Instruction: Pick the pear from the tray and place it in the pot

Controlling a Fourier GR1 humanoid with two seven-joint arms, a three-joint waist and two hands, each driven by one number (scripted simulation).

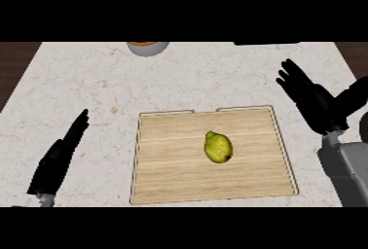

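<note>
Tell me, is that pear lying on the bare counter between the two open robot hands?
Not quite: the head view shows the pear lying on the wooden tray, not the bare counter. It does lie between the open left robot hand and right robot hand.

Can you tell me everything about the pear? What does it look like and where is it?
The pear is yellow-green with a small dark spot near its lower end. It lies on its side near the middle of the light wooden tray, its narrower end pointing away from the robot. Only the tray touches it. Neither hand is on it: the right hand is open, off the tray's far right corner, and the left hand is open, to the left of the tray.
</note>
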